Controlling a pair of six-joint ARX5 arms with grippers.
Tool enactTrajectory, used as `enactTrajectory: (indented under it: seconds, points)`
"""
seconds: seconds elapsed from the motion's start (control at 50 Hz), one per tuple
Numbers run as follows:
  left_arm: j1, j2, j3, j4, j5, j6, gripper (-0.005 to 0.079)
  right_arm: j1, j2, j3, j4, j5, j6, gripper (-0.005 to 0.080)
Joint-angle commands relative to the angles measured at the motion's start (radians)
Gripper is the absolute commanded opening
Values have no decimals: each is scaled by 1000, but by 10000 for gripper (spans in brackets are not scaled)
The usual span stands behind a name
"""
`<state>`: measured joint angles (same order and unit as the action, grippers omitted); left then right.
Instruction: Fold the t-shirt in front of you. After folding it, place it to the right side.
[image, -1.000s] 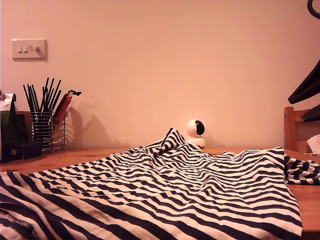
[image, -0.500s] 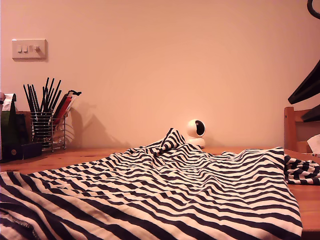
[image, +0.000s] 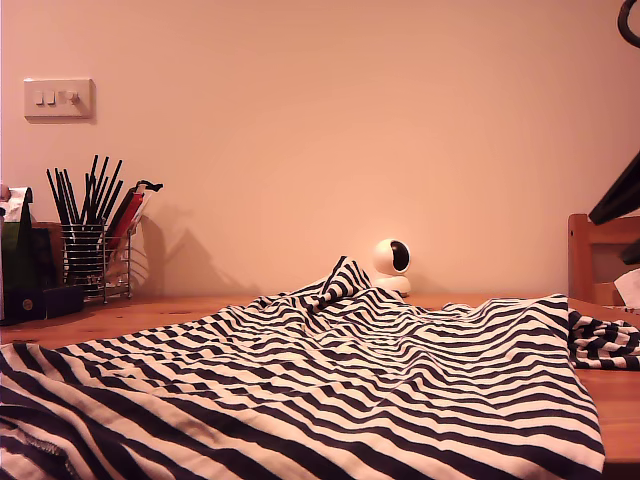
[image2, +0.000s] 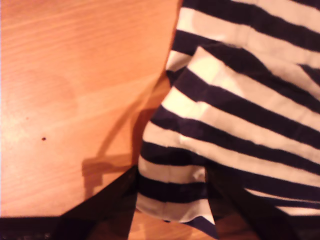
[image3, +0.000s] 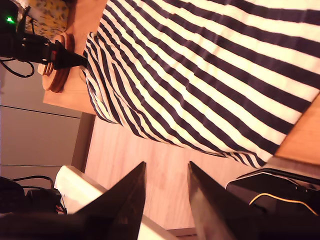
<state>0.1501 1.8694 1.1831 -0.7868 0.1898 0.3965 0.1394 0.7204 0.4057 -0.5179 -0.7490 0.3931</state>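
While my first gripper (image2: 172, 202) had its dark jaws pinched on a corner of the striped t-shirt (image2: 240, 100), the fabric ran straight out from between them, stripes lying crosswise to the jaws, with bare wooden table (image2: 65, 90) off to one side of the cloth. My second gripper (image3: 165, 200) was up in the air, jaws a little apart and holding nothing, looking down past the table edge to the floor; the t-shirt lay well ahead of those jaws, draped over that edge. In the exterior view the garment sprawled rumpled across most of the tabletop, its long run going from that view's left to its right, and a dark piece of an arm (image: 618, 195) showed at that view's right edge. So the first gripper was the nearer one by far, already on the cloth; I judged the fold would start from that held corner.
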Motion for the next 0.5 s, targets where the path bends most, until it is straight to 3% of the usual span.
enactTrajectory:
  seconds: [0.0, 0.12, 0.3, 0.42, 0.48]
  points:
    - [-8, 44, -3, -3, 9, -5, 377, 5, 3, 10, 2, -2, 0, 233]
    - [-13, 49, -3, -10, 13, -35, 319, 5, 3, 10, -19, -5, 0, 233]
    - [-21, 49, -3, -24, 37, -38, 129, 5, 3, 10, -100, -8, 0, 233]
    - [-24, 49, -3, -23, 103, -38, -15, 5, 3, 10, -128, -8, 0, 233]
    - [-27, 49, -3, -23, 126, -47, -19, 10, 3, 10, -141, -7, 0, 236]
